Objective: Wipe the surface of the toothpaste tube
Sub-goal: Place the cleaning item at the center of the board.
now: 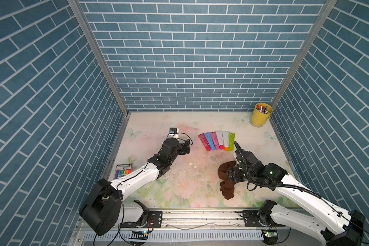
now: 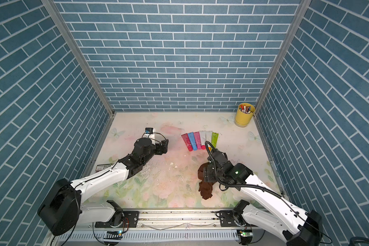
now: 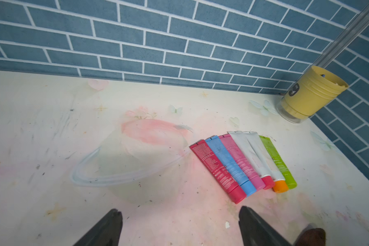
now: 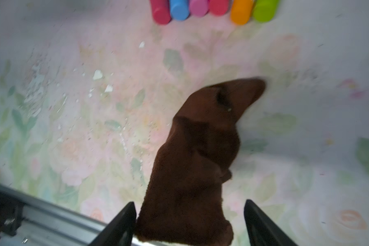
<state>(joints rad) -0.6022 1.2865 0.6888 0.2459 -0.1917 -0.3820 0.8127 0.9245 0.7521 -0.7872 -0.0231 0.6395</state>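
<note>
1. Your left pincer (image 3: 179, 209) stands spread wide, with only bare table (image 3: 51, 127) between its two fingers (image 3: 107, 225); it pinches nothing.
2. The toothpaste tubes (image 3: 239, 164) lie flat ahead of that pincer, side by side and touching: red, blue, pink, two white, green. Their caps point back toward it, and the red cap is just beyond one fingertip, not touching it.
3. In both top views the left pincer (image 1: 186, 147) points across the table toward the row of tubes (image 1: 216, 140), with a gap between them.
4. Your right pincer (image 4: 189, 202) is also spread. The brown cloth (image 4: 196, 149) lies below its fingers (image 4: 262, 223) and runs out ahead of them. One side of the cloth lines up with a finger in the view, while a clear gap shows on the other side, so the cloth is not pinched.
5. From the right pincer, the tube caps sit well beyond the far tip of the cloth, apart from it.
6. In a top view the cloth (image 1: 226, 185) drapes from under the right pincer toward the front rail.
7. The yellow cup (image 1: 261, 115) of pens stands past the tubes in the far corner.
8. A marker pack (image 1: 124, 170) lies behind the left pincer, beside its arm.
</note>
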